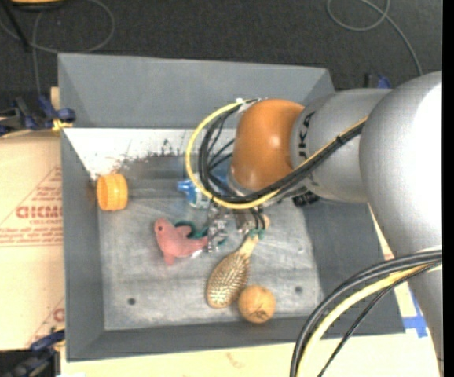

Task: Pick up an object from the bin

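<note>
My gripper point(228, 229) is low in the middle of the bin, mostly hidden under the arm's orange cover. Its tip is just right of a pink fish-shaped toy point(172, 240) that lies flat on the floor, and a small dark green piece point(202, 231) sits between the two. A gold oval hairbrush point(228, 281) lies just below the gripper, with its handle running up towards it. A small blue thing point(186, 188) peeks out at the cover's left edge.
An orange cylinder point(111, 192) stands near the left wall. A tan-orange ball point(256, 303) rests against the front wall beside the brush head. The arm and its cables cover the bin's right and back part.
</note>
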### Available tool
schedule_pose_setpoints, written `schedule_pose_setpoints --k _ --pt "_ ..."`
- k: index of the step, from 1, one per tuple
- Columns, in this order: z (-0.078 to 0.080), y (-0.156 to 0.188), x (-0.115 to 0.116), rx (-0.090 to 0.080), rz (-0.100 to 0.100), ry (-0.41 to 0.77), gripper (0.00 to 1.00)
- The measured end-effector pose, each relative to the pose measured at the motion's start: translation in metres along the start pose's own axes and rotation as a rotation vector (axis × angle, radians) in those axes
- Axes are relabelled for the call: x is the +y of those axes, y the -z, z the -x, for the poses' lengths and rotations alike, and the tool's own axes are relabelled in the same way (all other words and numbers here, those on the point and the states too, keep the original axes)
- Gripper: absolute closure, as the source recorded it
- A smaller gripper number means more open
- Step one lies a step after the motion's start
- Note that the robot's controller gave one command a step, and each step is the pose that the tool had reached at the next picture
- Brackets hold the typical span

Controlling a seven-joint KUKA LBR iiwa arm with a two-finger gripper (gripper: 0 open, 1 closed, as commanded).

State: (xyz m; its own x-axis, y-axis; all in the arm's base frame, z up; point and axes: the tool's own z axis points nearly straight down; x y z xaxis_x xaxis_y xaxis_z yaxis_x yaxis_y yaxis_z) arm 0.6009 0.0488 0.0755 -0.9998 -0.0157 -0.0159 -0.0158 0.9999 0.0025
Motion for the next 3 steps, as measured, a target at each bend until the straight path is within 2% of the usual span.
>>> schedule_pose_setpoints --k 1,2,3 --pt "0.0 0.066 0.007 0.012 -0.001 -0.031 1.0" --pt "0.0 0.066 0.007 0.012 -0.001 -0.032 1.0" --pt "0.007 0.157 0.005 0.012 -0.004 -0.007 1.0"
